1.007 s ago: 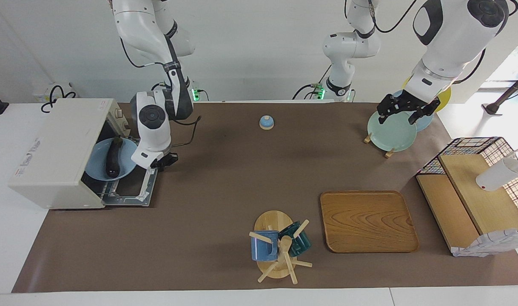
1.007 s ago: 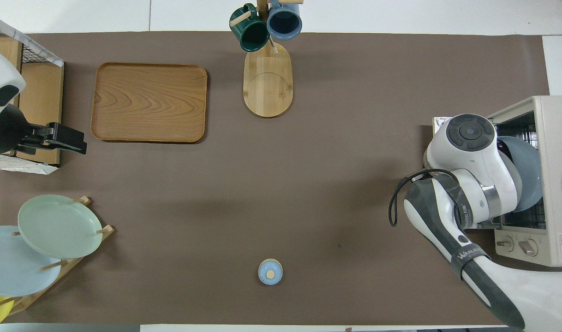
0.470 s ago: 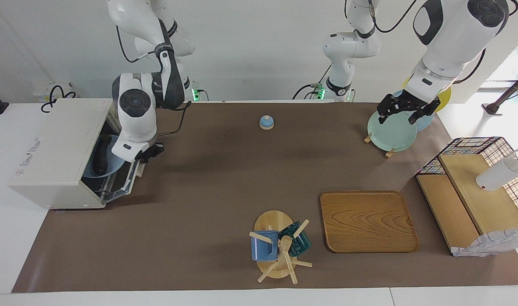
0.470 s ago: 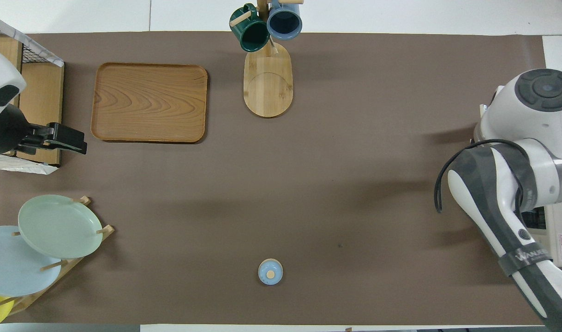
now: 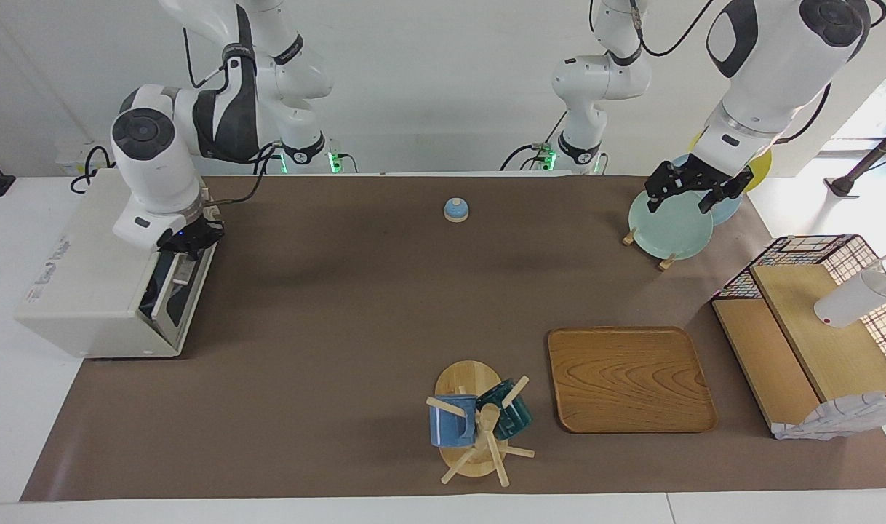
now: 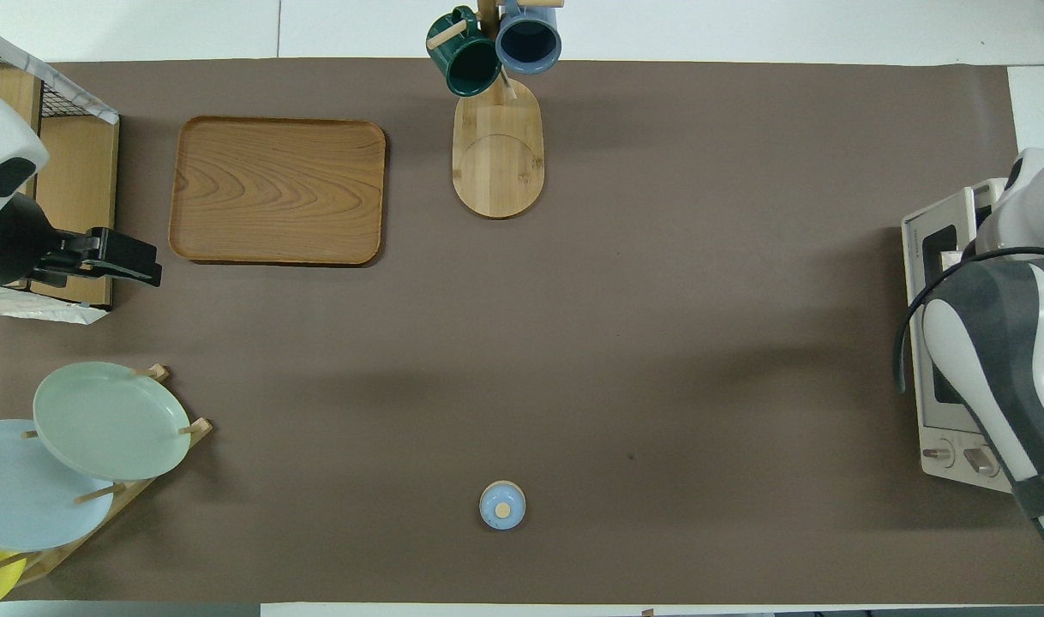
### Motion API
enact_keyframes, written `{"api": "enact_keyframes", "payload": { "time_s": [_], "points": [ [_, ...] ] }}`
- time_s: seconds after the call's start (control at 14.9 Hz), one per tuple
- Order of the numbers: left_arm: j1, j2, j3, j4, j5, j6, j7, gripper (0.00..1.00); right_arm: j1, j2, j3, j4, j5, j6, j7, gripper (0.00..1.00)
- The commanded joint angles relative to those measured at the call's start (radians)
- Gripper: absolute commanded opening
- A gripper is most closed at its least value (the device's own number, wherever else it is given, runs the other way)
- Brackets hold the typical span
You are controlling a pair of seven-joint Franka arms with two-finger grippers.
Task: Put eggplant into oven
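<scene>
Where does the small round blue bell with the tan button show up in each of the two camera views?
Facing view: the small round blue bell sits upper middle, on the brown mat near the robots' edge.
Overhead view: the bell sits lower middle, again near the robots' edge.
Shared landmark: the wooden mug stand with a blue and a green mug, straight across the mat from the bell, farther from the robots.
</scene>
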Motion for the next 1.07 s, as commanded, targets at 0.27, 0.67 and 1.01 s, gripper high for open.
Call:
{"api": "enact_keyframes", "payload": {
  "time_s": [0.27, 0.67, 1.01],
  "points": [
    [-0.004, -0.002, 0.005, 0.011, 0.019, -0.014, 0.001, 1.0, -0.013, -0.101, 0.009, 0.041, 0.084, -0.155, -0.058, 0.09],
    [-0.004, -0.002, 0.005, 0.011, 0.019, -0.014, 0.001, 1.0, -0.02, -0.088, 0.009, 0.176, 0.28, -0.258, -0.022, 1.0],
    [-0.004, -0.002, 0.005, 0.011, 0.019, -0.014, 0.003, 1.0, -0.004, -0.114, 0.013, 0.187, 0.31, -0.315, 0.086, 1.0]
  ]
}}
